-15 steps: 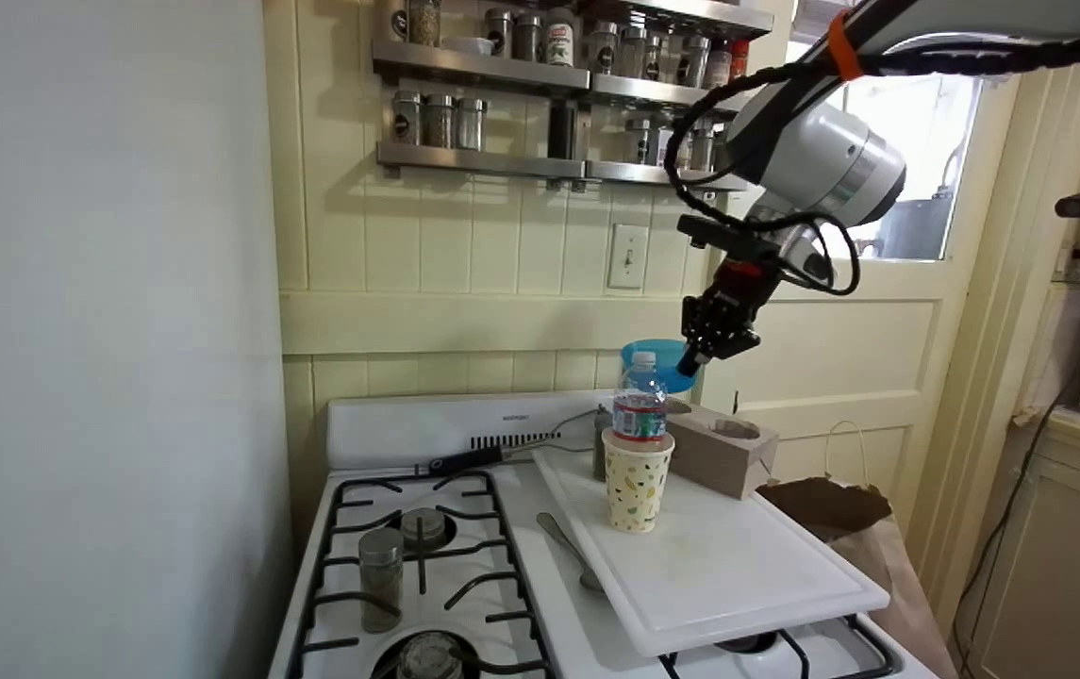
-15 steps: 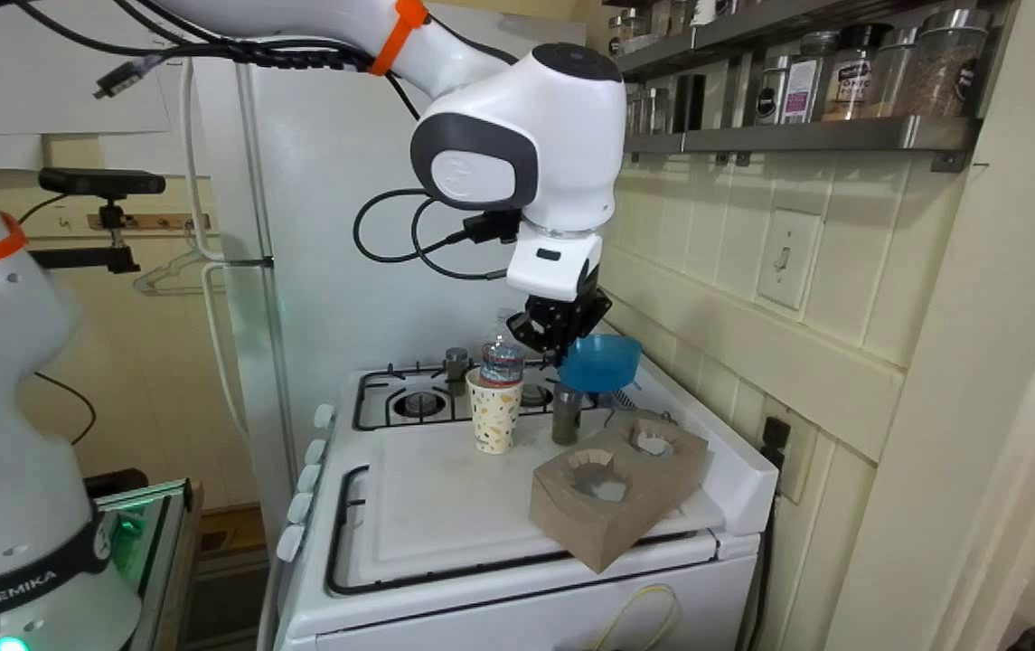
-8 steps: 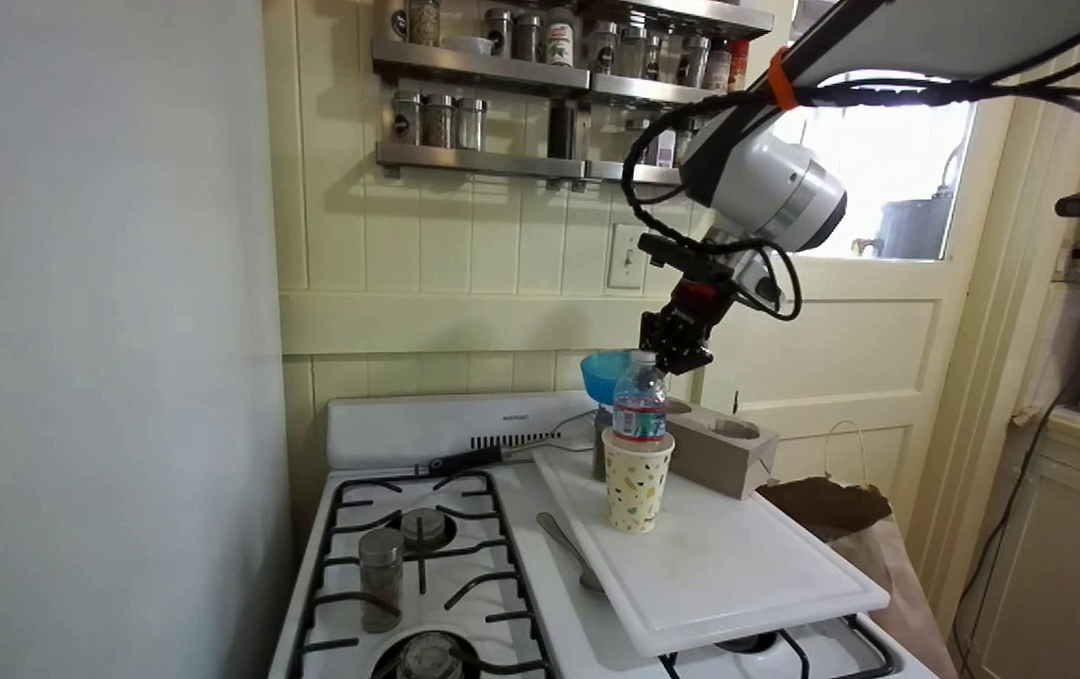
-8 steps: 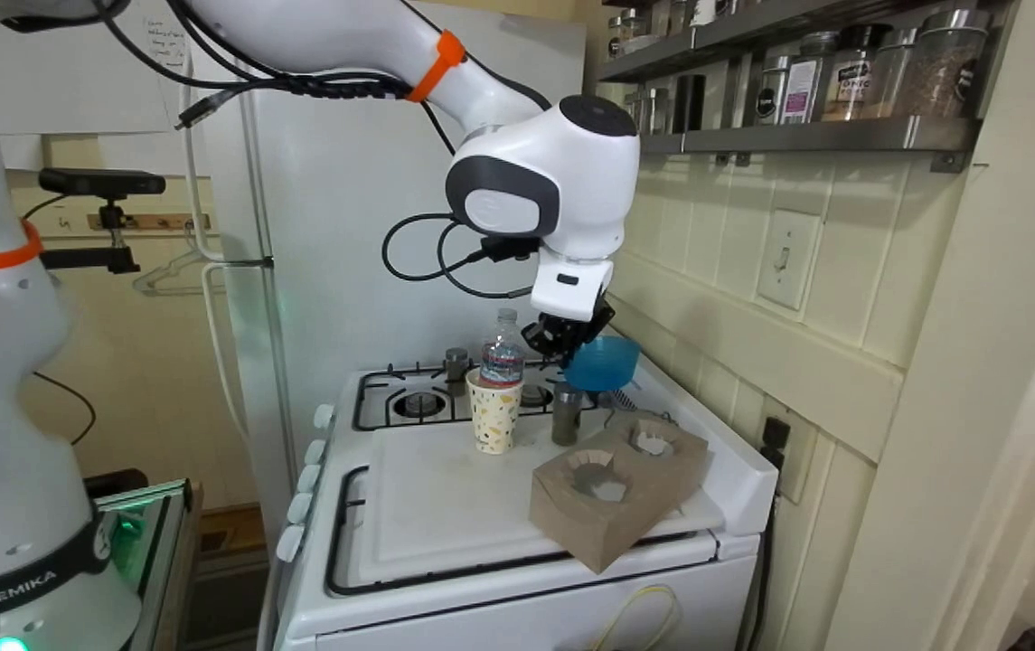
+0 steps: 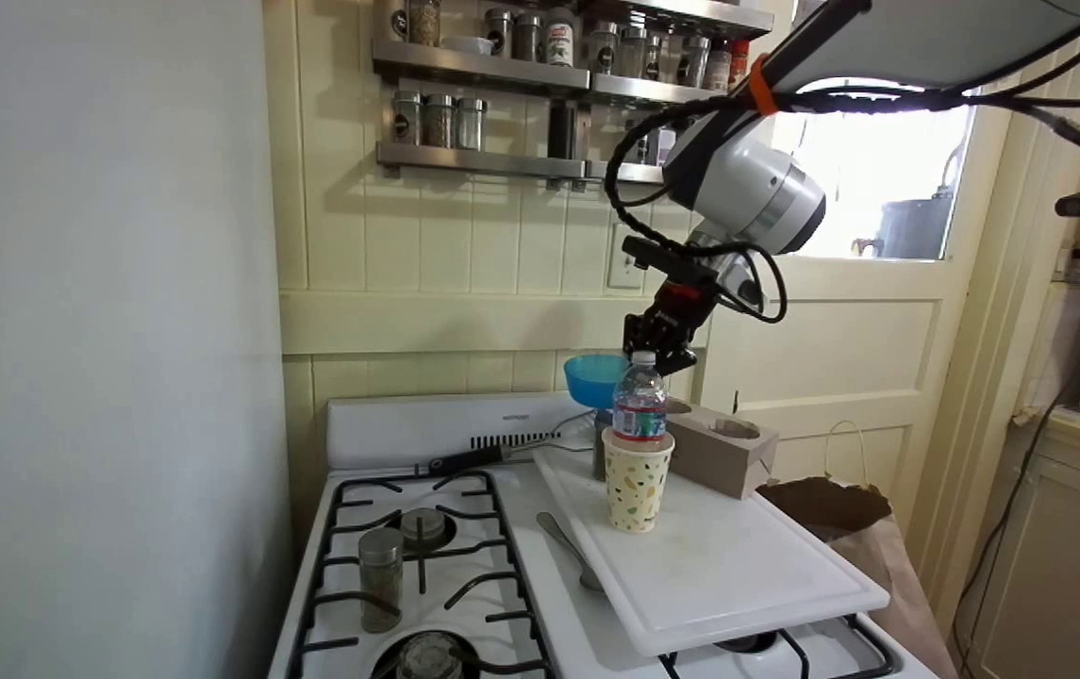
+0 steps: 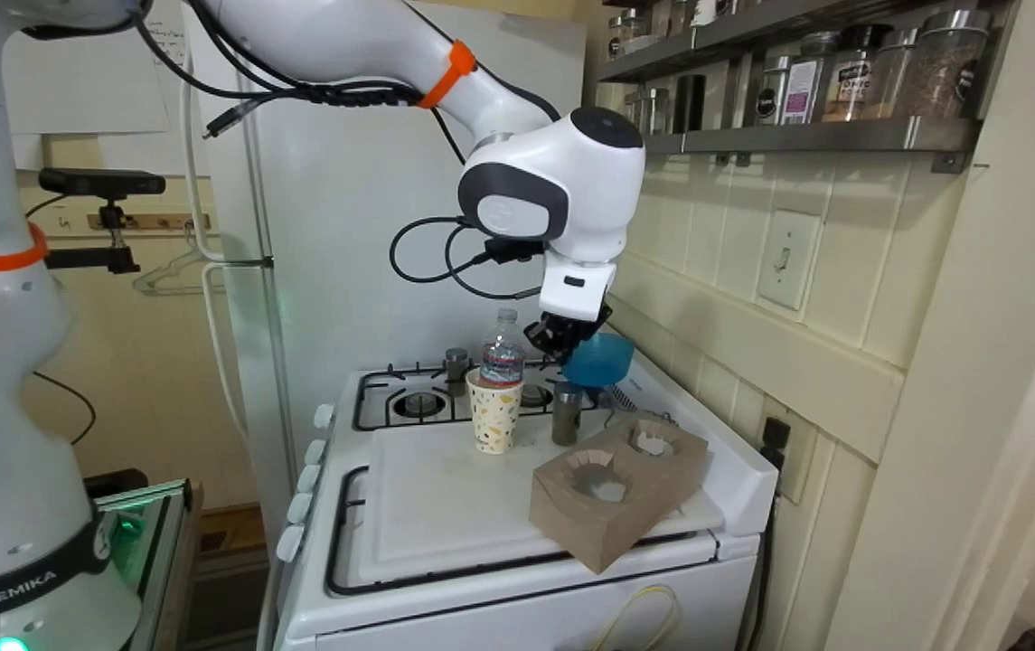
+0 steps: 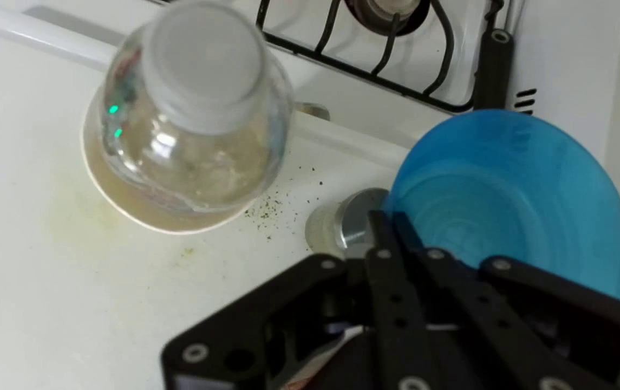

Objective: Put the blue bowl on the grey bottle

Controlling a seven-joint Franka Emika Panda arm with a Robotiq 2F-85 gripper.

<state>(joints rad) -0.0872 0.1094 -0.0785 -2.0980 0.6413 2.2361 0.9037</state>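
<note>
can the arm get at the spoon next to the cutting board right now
Probably not yet: the gripper is shut on the rim of the blue bowl, so that would need setting down first. The spoon itself looks uncovered, though the cutting board lies close beside it.

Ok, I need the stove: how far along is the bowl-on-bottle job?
Done: both exterior views show the blue bowl lifted. In hand: the shut gripper pinches its rim. Left, it seems: aligning and releasing; the wrist view shows no bottle squarely beneath it.

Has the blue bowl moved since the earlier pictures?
Yes, left in an exterior view: the blue bowl was below and right of the light switch, now below and left.
</note>
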